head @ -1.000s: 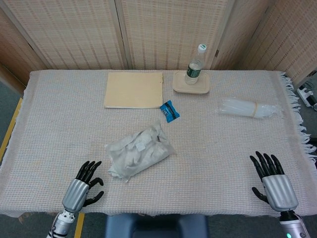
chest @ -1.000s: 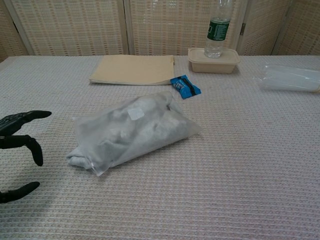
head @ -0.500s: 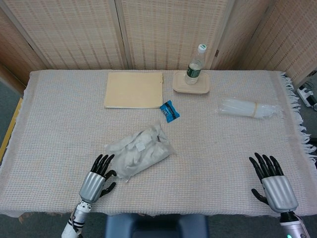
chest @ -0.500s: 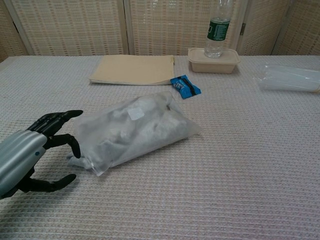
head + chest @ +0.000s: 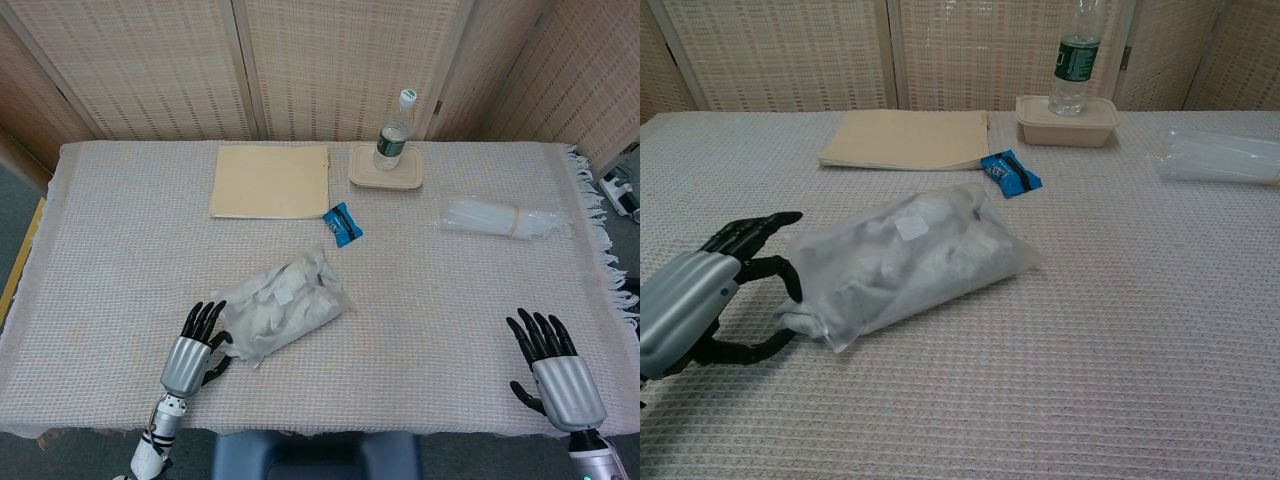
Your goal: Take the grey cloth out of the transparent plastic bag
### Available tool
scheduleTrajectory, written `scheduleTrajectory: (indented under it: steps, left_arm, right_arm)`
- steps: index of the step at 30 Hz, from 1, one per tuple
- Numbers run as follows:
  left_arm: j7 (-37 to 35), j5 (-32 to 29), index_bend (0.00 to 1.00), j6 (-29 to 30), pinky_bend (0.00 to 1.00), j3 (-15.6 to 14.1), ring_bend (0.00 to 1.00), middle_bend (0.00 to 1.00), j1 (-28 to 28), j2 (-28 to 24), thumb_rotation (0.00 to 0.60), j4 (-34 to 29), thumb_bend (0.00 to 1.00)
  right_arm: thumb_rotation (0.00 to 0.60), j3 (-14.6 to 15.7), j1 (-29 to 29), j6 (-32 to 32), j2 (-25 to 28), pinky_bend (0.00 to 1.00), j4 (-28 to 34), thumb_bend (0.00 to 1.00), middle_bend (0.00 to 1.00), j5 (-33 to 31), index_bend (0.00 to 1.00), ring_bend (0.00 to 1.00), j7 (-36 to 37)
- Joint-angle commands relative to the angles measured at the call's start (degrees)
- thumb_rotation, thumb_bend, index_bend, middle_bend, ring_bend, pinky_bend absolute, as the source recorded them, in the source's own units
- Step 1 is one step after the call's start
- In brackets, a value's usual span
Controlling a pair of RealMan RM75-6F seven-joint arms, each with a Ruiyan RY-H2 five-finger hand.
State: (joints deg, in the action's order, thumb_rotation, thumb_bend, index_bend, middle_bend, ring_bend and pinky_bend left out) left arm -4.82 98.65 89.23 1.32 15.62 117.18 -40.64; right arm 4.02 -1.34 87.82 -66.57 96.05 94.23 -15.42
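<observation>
- Step in hand: the approach to the first grasp. The plastic bag (image 5: 283, 303) lies on the table (image 5: 120, 250), and the grey cloth (image 5: 890, 265) is mostly inside it, sticking out at the near-left end; nothing has been lifted out.
- Left hand (image 5: 196, 348): fingers spread, holding nothing. In the chest view the left hand (image 5: 702, 297) sits at the near-left end of the bag, fingers above and thumb below that end, so the bag's corner lies in the gap. Whether the fingertips (image 5: 780, 218) touch the film cannot be told.
- Right hand (image 5: 556, 372): fingers spread and empty, at the near-right edge of the table, well apart from the bag. It shows only in the head view.
- Where the bag lies: near the middle of the table, slightly left and toward the near side, its long axis running from near-left to far-right. The cloth shows as crumpled pale folds through the film.
- Judged next move: the left hand closes on the near-left end to pin or lift the bag. The right hand would then need to cross leftward to find the mouth and pull the cloth free. The near-left end seems to hold the opening.
- Judged risk: the thin film may slide on the woven tablecloth, or the fingers may pinch film and cloth together.
</observation>
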Motion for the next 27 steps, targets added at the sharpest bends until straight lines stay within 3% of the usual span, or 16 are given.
scheduleTrajectory:
  steps: [1,7,19,27]
  left_arm:
    - [-0.4,-0.4,0.52,-0.2,0.0,-0.3,0.0,0.06,0.0,0.2,0.6,0.3,0.32]
    - [-1.2,-1.3,0.54,-0.5,0.0,-0.4,0.0,0.07,0.7,1.2,0.6,1.6,0.32]
    - [-3.6,-2.7,0.66,-0.8,0.0,-0.6,0.0,0.09,1.8,2.7,0.6,3.9,0.47]
    - [-5.2,-1.2,0.74,2.9,0.0,-2.6,0.0,0.12,1.0,1.7,0.6,3.1,0.54]
  right_arm:
    - [0.6,0.0,0.1,-0.1,0.0,0.0,-0.1,0.15,0.0,0.1,0.0,0.0,0.0]
    - [0.6,-0.1,0.2,-0.1,0.1,0.0,-0.1,0.15,0.0,0.5,0.0,0.0,0.1]
    - [0.6,-0.4,0.7,0.0,0.0,0.0,-0.3,0.15,0.0,1.0,0.0,0.0,0.2]
    - [0.6,-1.2,-0.7,-2.3,-2.6,0.0,-1.5,0.15,0.0,1.2,0.0,0.0,-0.8]
